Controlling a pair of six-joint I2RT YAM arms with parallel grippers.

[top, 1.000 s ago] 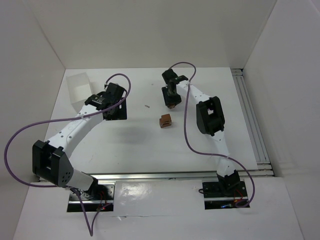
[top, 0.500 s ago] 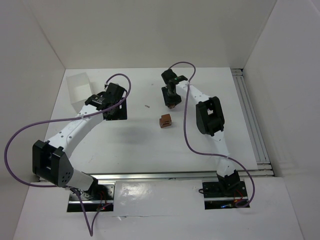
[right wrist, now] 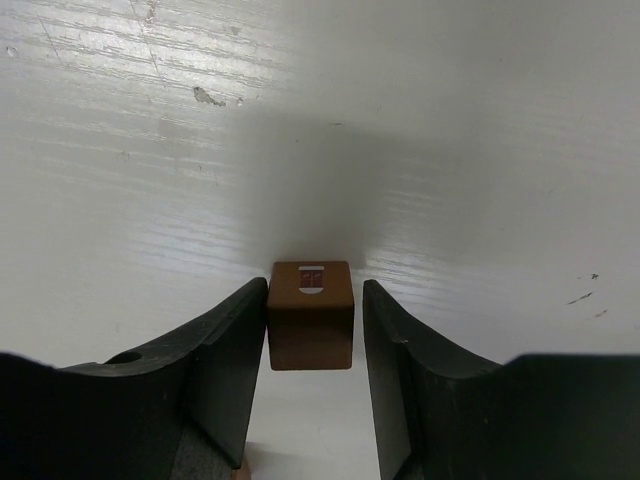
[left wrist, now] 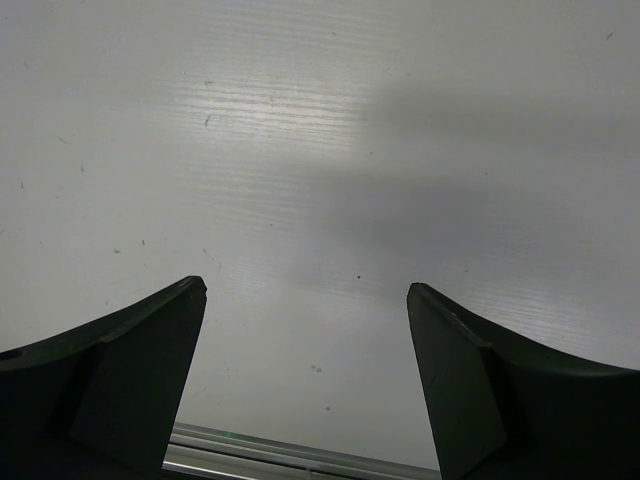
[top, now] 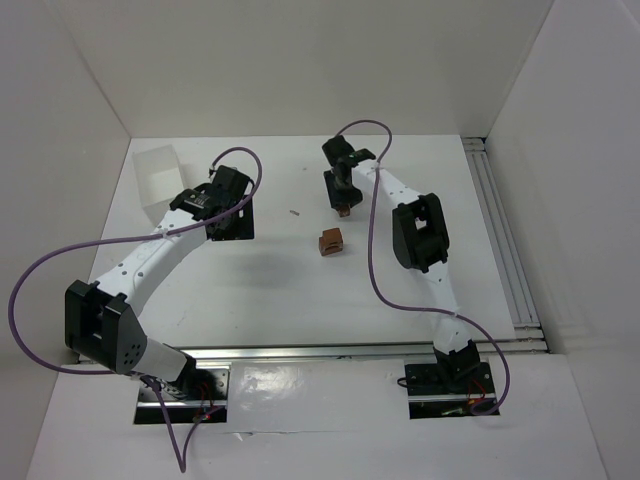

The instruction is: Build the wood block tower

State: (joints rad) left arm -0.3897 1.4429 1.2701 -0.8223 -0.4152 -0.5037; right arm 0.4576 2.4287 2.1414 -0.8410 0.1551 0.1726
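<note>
Block [right wrist: 310,318] standing just beyond the tower [top: 330,241], not yet stacked.
We see the right gripper [right wrist: 314,300] around it on the table, one finger not touching; we think it could slip or land off-centre and topple the tower. Left gripper [left wrist: 305,288], well left of the tower, hangs wide open.
</note>
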